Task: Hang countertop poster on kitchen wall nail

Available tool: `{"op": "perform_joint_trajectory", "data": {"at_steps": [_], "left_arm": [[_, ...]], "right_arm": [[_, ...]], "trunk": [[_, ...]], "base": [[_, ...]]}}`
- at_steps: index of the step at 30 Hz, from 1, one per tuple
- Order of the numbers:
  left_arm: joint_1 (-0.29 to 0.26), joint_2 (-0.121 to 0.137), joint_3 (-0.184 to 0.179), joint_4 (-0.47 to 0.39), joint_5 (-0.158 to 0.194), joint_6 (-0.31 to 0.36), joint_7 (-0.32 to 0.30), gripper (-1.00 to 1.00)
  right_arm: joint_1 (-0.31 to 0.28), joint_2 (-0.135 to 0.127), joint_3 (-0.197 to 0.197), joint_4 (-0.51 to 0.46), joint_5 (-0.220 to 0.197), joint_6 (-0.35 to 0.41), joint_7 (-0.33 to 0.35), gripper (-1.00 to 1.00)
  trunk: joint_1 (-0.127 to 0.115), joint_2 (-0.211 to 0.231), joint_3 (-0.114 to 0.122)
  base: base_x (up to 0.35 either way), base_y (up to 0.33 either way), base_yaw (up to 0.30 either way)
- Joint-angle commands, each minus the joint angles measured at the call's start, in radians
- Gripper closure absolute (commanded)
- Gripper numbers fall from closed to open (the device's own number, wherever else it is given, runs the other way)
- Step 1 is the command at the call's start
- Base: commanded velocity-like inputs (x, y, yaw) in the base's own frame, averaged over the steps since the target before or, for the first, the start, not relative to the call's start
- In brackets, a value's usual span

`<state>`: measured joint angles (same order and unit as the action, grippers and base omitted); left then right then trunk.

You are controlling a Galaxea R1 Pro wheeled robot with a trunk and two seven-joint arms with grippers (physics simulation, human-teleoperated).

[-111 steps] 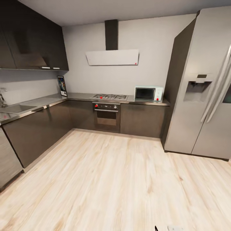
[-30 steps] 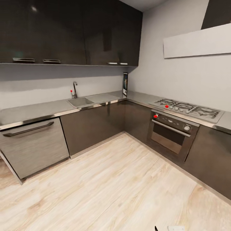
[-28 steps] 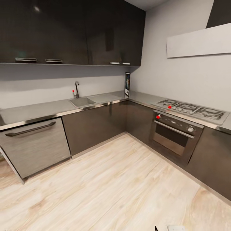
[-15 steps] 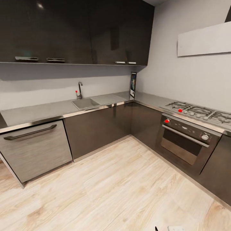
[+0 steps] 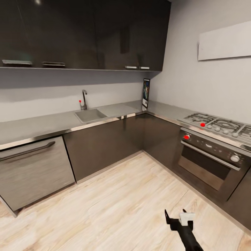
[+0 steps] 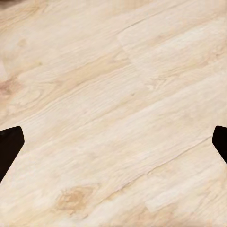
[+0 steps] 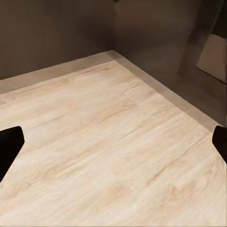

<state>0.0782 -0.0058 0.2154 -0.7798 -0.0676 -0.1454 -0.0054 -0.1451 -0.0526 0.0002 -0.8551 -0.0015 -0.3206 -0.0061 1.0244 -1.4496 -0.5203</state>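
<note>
you've got the kitchen countertop (image 5: 45, 123) running along the left wall and turning the corner toward the right. the poster (image 5: 146, 89) stands upright right in that corner, against the wall. the sink (image 5: 90, 114) sits left of it, tap (image 5: 84, 99) behind. hob (image 5: 219, 124) on the right run, oven (image 5: 211, 162) beneath. your right gripper (image 5: 178, 219) is low over the floor (image 5: 115, 209), well short of the cabinets.

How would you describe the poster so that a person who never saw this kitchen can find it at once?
Follow the L-shaped grey kitchen countertop past the sink to the inner corner, under the dark wall cabinets. There the poster stands upright against the wall. It is the one flat, framed, colourful thing among plain grey and dark surfaces.
</note>
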Motion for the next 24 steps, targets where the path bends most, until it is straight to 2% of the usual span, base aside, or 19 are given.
{"op": "perform_joint_trajectory", "data": {"at_steps": [1,3,5,8,11,15,18,24], "left_arm": [[0.000,-0.001,0.003,-0.001,-0.007,-0.002,-0.001,-1.00],[0.000,-0.001,0.003,-0.001,-0.006,-0.001,-0.003,-1.00],[0.000,-0.002,0.002,-0.002,0.010,-0.001,-0.013,-1.00],[0.000,-0.002,0.005,-0.002,0.043,0.000,-0.017,-1.00],[0.000,-0.001,0.007,-0.001,0.102,-0.001,-0.021,-1.00],[0.000,-0.001,0.008,-0.001,0.127,-0.002,-0.023,-1.00],[0.000,0.000,0.008,-0.001,0.135,-0.002,-0.023,-1.00],[0.000,0.000,0.009,-0.001,0.138,-0.002,-0.024,-1.00]], "right_arm": [[-0.001,0.001,0.000,-0.029,0.000,0.004,-0.001,-1.00],[-0.004,0.008,0.002,-0.120,-0.001,0.049,0.000,-1.00],[-0.030,0.026,0.002,-0.281,-0.001,0.188,0.001,-1.00],[-0.057,0.035,0.003,-0.351,-0.002,0.267,0.001,-1.00],[-0.128,0.047,0.004,-0.406,-0.006,0.340,0.001,-1.00],[-0.196,0.064,0.005,-0.425,-0.005,0.365,0.001,-1.00],[-0.225,0.070,0.012,-0.435,-0.003,0.371,0.001,-1.00],[-0.248,0.072,0.025,-0.478,-0.001,0.374,0.002,-1.00]], "trunk": [[0.001,0.000,-0.001],[0.001,0.000,-0.001],[0.001,0.000,-0.001],[0.001,0.000,-0.001],[0.001,0.000,-0.001],[0.001,0.000,-0.001],[0.001,0.000,-0.001],[0.001,0.000,-0.001]], "base": [[0.334,0.000,0.000],[0.334,0.000,0.000],[0.334,-0.042,0.000],[0.334,-0.073,0.000],[0.330,-0.115,0.000],[0.314,-0.160,0.000],[0.305,-0.182,0.000],[0.300,-0.195,0.000]]}}
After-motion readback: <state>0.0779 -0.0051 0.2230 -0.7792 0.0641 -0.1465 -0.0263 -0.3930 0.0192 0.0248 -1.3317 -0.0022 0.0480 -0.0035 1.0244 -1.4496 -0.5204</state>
